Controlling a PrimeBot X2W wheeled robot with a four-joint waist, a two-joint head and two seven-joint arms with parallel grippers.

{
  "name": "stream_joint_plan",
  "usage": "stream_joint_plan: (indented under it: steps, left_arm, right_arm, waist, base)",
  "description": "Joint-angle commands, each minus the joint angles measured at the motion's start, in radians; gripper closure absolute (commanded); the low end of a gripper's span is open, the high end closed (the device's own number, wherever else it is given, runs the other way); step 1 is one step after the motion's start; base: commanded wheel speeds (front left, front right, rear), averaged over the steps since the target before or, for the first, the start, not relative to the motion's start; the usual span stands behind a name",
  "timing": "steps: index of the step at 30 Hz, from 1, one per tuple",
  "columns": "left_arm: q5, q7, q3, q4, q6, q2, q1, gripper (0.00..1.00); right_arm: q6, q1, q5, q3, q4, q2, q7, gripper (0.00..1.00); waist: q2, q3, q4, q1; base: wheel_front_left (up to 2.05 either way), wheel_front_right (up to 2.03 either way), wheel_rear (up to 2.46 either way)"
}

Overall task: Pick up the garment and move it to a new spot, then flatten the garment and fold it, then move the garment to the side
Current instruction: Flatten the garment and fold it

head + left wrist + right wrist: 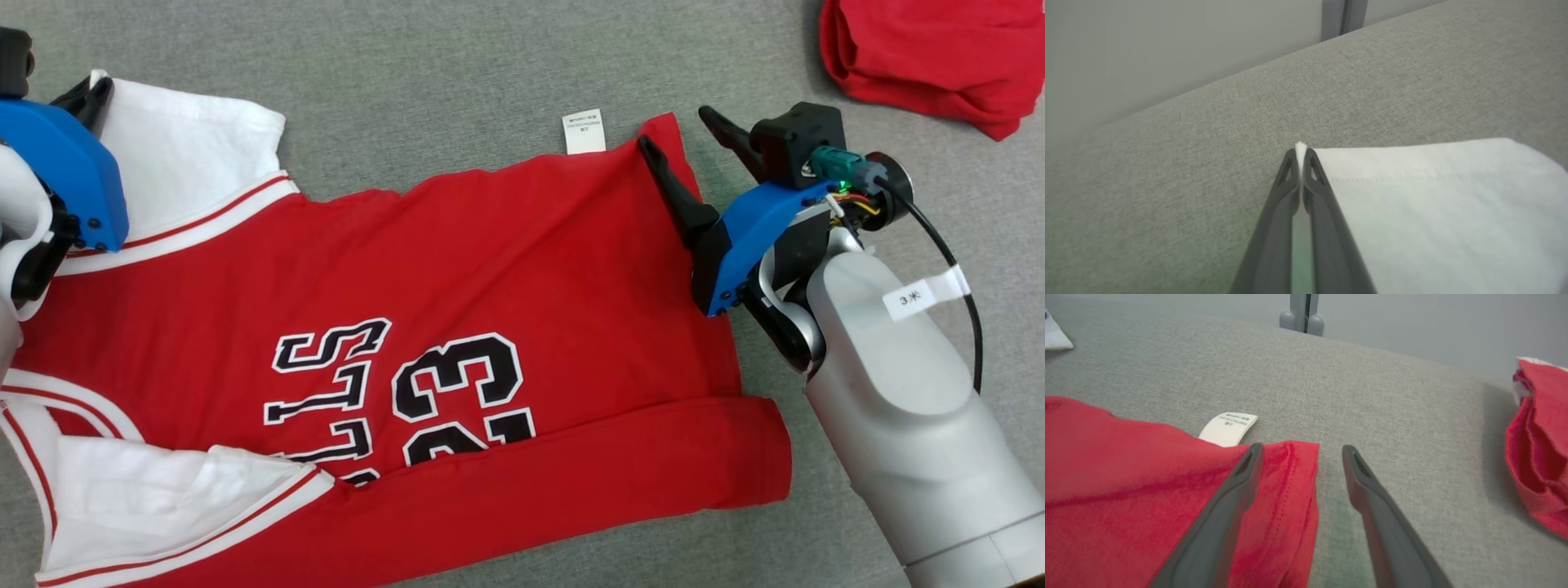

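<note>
The jersey (522, 245) looks light, soft and limp, and it lies flat on the grey surface (408, 82) between the two grippers. The left gripper (1301, 157) pinches the corner of its white sleeve (1433, 196). The right gripper (1300, 453) stands spread, with the red hem corner (1290, 469) between its fingers; I think this is a good place to take hold.

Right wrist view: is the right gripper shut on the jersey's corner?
No: the right gripper stands open, one finger over the jersey, one beside it.
</note>
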Motion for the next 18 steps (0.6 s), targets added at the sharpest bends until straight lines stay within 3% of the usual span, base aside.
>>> stream_joint_plan:
  steps: [1,6,7,8,9,10,18]
  left_arm:
    - [-0.008,-0.009,-0.01,0.005,-0.001,-0.004,-0.018,1.0]
    - [-0.027,-0.044,-0.046,0.005,-0.001,-0.016,-0.042,1.0]
    - [-0.031,-0.05,-0.052,0.005,-0.001,-0.019,-0.045,1.0]
    - [-0.033,-0.059,-0.056,0.006,-0.001,-0.02,-0.05,1.0]
    - [-0.035,-0.069,-0.063,0.008,-0.001,-0.022,-0.056,1.0]
    - [-0.038,-0.078,-0.07,0.012,-0.001,-0.023,-0.06,1.0]
    - [-0.044,-0.197,-0.086,0.062,-0.001,-0.04,-0.092,1.0]
  right_arm:
    - [0.0,-0.022,0.009,0.004,0.009,-0.004,0.015,0.0]
    - [0.0,-0.05,0.024,0.024,0.058,-0.007,0.084,0.0]
    - [0.0,-0.059,0.034,0.025,0.068,-0.005,0.093,0.05]
    - [0.0,-0.066,0.037,0.03,0.078,-0.008,0.106,0.63]
    - [0.0,-0.067,0.037,0.041,0.093,-0.014,0.123,0.95]
    - [0.0,-0.067,0.047,0.046,0.101,-0.013,0.132,1.0]
    - [0.0,-0.103,0.045,-0.021,0.1,-0.036,-0.001,1.0]
  waist:
    - [-0.0001,0.002,0.005,0.0]
    - [-0.0001,0.006,0.023,0.0]
    - [-0.0001,0.006,0.026,0.0]
    - [-0.0001,0.007,0.03,0.0]
    - [-0.0001,0.006,0.034,0.0]
    - [-0.0001,0.005,0.036,0.0]
    - [-0.0001,-0.025,0.052,0.0]
  base:
    - [0.0,0.0,0.0]
    - [0.0,0.0,0.0]
    - [0.0,0.0,0.0]
    - [0.0,0.0,0.0]
    - [0.0,0.0,0.0]
    - [0.0,0.0,0.0]
    - [0.0,0.0,0.0]
